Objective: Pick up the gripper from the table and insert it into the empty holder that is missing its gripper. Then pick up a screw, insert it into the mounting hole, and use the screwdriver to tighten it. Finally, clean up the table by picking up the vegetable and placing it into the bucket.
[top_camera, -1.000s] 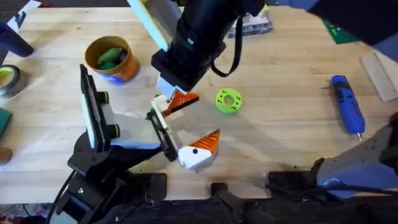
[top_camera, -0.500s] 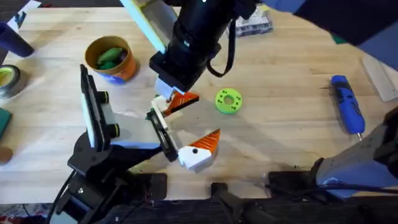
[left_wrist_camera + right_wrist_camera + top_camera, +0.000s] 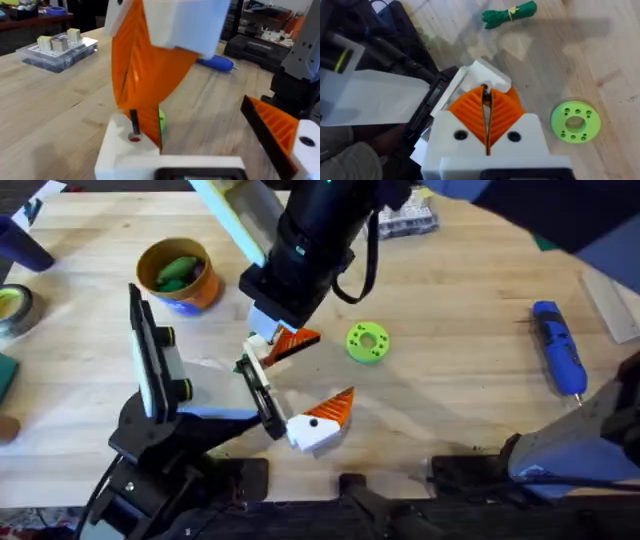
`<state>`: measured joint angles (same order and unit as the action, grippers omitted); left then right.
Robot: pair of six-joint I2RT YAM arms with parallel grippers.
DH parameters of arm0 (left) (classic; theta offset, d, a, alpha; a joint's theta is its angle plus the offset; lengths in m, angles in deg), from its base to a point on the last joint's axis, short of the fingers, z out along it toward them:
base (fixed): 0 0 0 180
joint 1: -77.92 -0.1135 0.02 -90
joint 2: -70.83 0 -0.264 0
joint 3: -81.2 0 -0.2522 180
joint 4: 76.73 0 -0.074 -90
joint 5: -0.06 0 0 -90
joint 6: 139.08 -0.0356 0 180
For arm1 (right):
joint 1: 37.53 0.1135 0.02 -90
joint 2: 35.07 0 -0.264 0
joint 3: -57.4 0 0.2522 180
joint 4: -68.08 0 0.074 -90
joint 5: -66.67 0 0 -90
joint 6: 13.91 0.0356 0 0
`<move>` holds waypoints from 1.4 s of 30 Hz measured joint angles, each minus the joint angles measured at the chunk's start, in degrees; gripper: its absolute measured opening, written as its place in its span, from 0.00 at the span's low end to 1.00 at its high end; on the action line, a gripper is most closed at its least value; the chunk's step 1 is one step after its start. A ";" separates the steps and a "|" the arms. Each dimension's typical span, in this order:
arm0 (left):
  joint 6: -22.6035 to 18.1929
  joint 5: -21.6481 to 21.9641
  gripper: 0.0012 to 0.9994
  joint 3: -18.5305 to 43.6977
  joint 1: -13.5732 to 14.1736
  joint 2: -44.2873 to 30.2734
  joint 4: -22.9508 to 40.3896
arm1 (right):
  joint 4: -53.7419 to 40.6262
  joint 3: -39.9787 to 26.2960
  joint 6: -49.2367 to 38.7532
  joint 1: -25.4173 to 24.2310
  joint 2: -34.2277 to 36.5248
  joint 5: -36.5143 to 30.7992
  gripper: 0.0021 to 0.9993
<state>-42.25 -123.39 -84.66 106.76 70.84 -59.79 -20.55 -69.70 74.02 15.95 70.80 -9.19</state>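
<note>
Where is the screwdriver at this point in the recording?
In the overhead view the screwdriver lies flat on the table at the far right, well right of the lime-green disc, with no claw near it.

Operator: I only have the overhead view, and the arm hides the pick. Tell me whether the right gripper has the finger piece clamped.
Observer: In the right wrist view, the right gripper has its orange pads pressed together, with a thin dark screw, not the finger piece, at their tips.
Operator: Report how it sits over the holder.
Observer: In the left wrist view the right gripper's orange ribbed tip hangs tilted. The lower end is down at the white block of the holder, beside a small hole.
Operator: Name anything hidden under the arm.
Observer: A green bundle with a yellow tie lies on the table.
</note>
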 joint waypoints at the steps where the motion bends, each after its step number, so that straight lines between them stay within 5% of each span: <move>1: 0.00 0.00 0.99 0.00 0.00 0.00 0.02 | -0.02 0.00 -0.09 0.00 0.00 -0.34 0.00; 42: 1.11 -0.20 0.99 0.00 0.00 -0.11 0.04 | -2.61 -0.81 -4.69 -0.13 2.64 2.55 0.00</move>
<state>-41.14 -123.60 -84.66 106.76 70.73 -59.75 -23.16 -70.50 69.33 15.82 73.44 -6.64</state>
